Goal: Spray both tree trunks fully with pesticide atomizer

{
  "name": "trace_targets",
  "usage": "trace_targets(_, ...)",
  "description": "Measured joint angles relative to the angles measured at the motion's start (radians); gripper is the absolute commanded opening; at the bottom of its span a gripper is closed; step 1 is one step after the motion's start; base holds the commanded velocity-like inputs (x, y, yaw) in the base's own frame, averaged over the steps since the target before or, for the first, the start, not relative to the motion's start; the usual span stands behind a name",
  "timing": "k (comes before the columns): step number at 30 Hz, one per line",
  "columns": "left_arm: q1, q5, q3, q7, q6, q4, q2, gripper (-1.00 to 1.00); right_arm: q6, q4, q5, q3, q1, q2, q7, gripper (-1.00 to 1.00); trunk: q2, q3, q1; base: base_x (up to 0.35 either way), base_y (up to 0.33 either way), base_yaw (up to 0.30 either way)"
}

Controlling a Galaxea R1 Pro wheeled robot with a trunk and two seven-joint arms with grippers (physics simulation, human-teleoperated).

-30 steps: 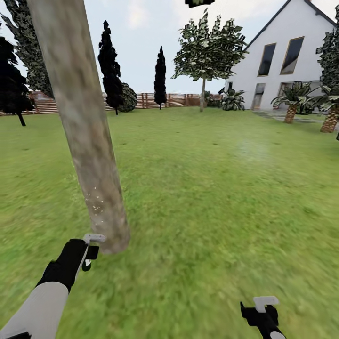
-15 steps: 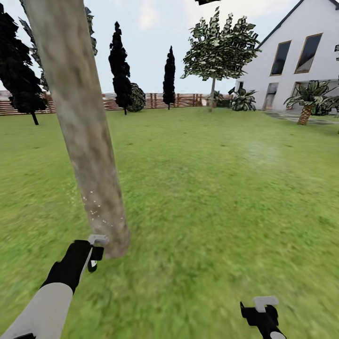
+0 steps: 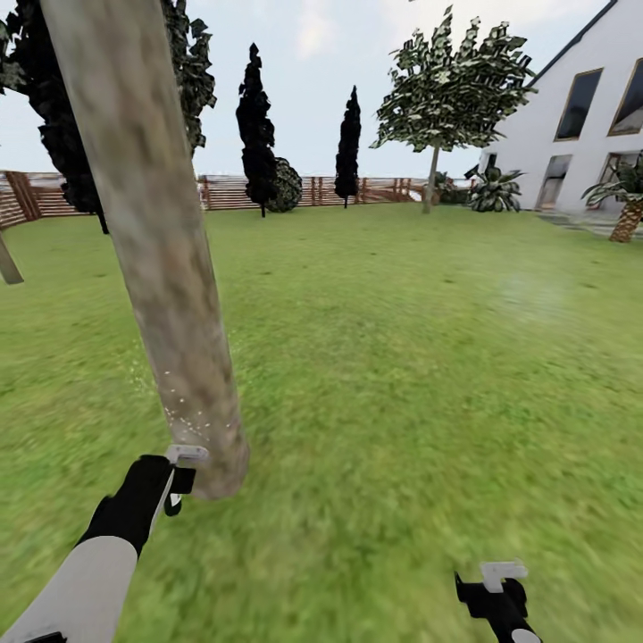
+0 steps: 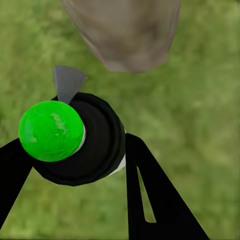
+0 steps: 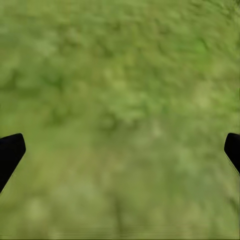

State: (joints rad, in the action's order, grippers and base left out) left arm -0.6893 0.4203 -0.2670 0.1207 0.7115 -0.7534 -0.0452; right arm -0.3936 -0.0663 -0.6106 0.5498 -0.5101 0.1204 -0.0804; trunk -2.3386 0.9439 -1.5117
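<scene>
Left gripper (image 4: 75, 165) clamped on pesticide atomizer (image 4: 75, 140), beside speckled tree trunk (image 3: 165, 268); right gripper (image 5: 120, 150) spread wide over grass (image 3: 402, 357).

The head view looks forward and down across the lawn (image 3: 402, 375) toward the fence (image 3: 295, 190), with the near tree trunk (image 3: 170, 268) close at its left. The left wrist view looks along the left hand (image 4: 75, 150) at close range onto the base of the same trunk (image 4: 125, 30) and grass. The right wrist view faces grass (image 5: 120, 110) closely.
</scene>
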Motion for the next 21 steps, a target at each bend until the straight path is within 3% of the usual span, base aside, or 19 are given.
trace_targets(9, 0.0, 0.0, 0.0, 0.0, 0.0, 0.0, 0.0, -1.0, 0.0, 0.0, 0.0, 0.0, 0.0, -0.001, 0.0, 1.0, 0.0, 0.0, 0.0, 0.062, -0.262, 0.272)
trace_targets(21, 0.0, 0.001, 0.0, 0.0, -0.001, 0.001, -0.001, -1.0, 0.001, 0.0, -0.002, 0.0, 0.0, 0.005, 0.001, 1.0, 0.0, 0.0, 0.0, 0.069, -0.276, 0.019)
